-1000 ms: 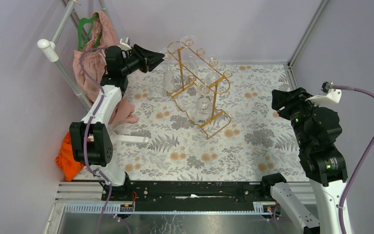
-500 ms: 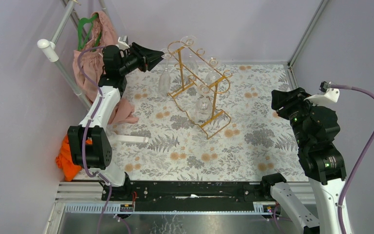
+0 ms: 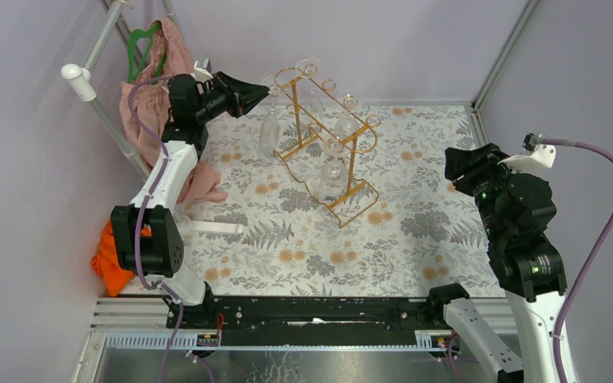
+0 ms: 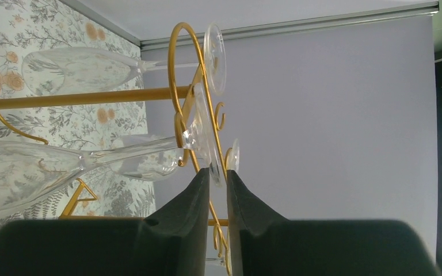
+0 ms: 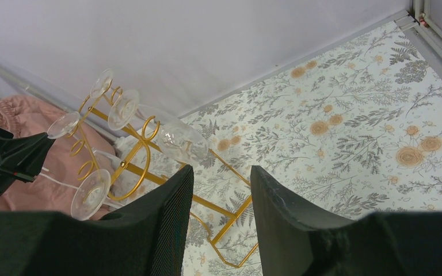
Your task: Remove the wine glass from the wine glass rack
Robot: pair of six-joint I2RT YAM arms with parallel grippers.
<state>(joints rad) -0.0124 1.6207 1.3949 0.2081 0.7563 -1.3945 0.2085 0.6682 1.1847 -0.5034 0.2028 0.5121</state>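
Clear wine glass hangs upside down on the left side of the gold wine glass rack, toward the back of the floral surface. The left gripper has its jaws closed on the rim of the glass's foot. The right gripper hovers well apart, jaws open.

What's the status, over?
Left gripper shut on wine glass foot. Right gripper open, idle. Glass hanging on wine glass rack; neighbouring glasses close.

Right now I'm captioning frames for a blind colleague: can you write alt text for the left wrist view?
The left gripper, jaws nearly closed, brackets the foot rim of a wine glass; whether it pinches is unclear. The glass sits in the gold wire rack beside other glasses, before a floral tabletop and pale wall.
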